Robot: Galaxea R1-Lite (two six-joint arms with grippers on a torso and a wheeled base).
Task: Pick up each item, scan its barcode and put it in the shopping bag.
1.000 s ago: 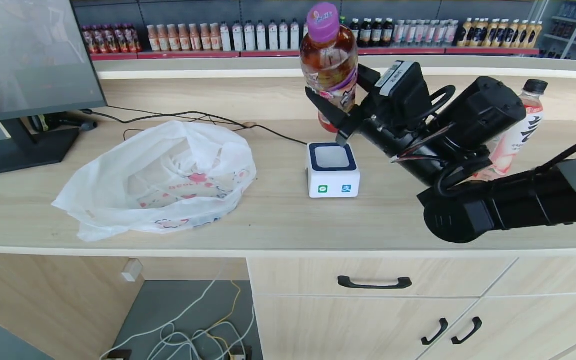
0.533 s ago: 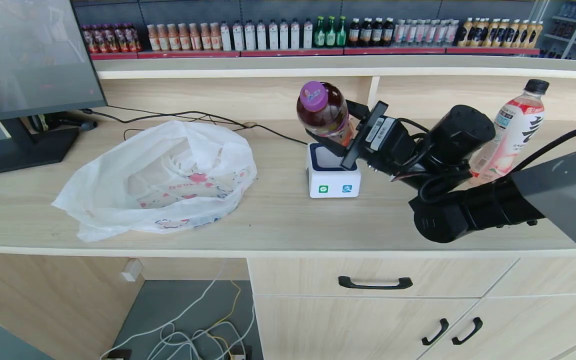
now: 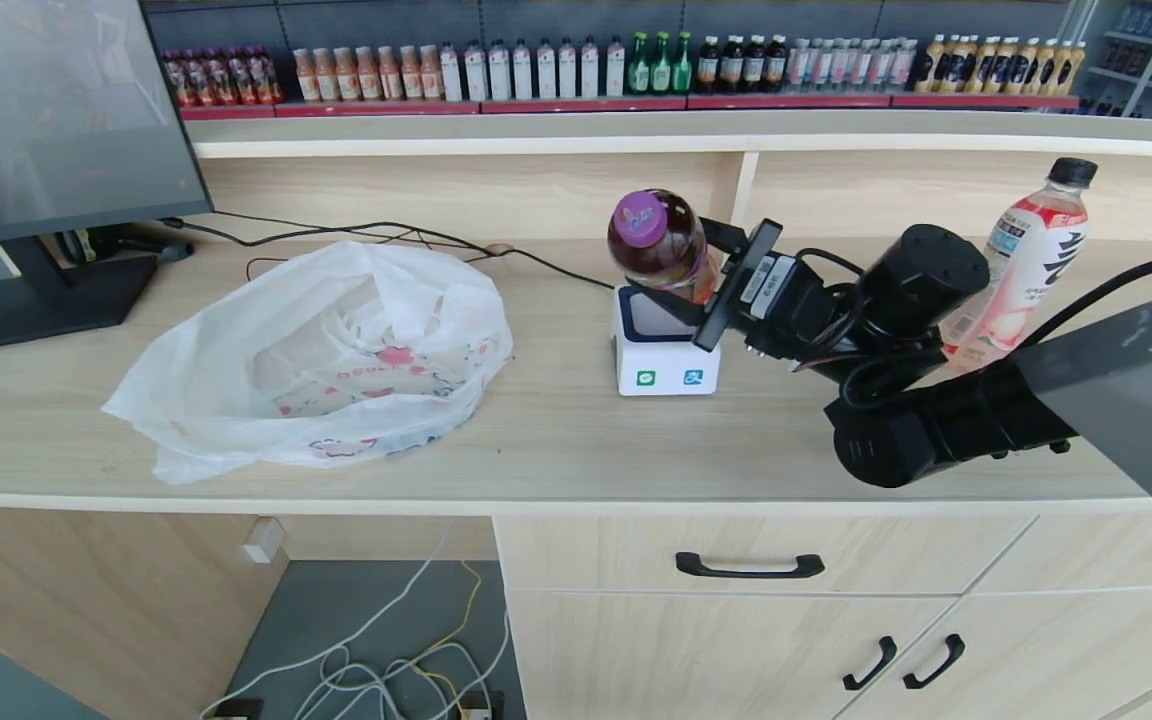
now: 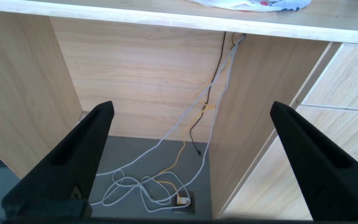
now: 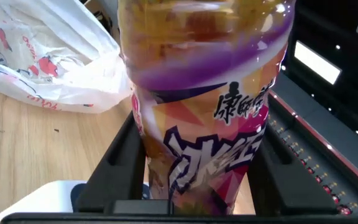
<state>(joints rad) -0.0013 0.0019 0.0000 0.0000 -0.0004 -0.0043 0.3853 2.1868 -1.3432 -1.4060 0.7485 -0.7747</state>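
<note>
Head view: bottle (image 3: pixel 658 240) base hidden behind right gripper (image 3: pixel 674 265); scanner (image 3: pixel 664 370) window partly covered by bottle; monitor (image 3: pixel 56 110) cut off at edge.

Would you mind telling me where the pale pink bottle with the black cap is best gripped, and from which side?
I'd take the pale pink bottle around its labelled middle, coming in level from the front of the counter: it stands upright, its body is round, and a wall rises behind it.
</note>
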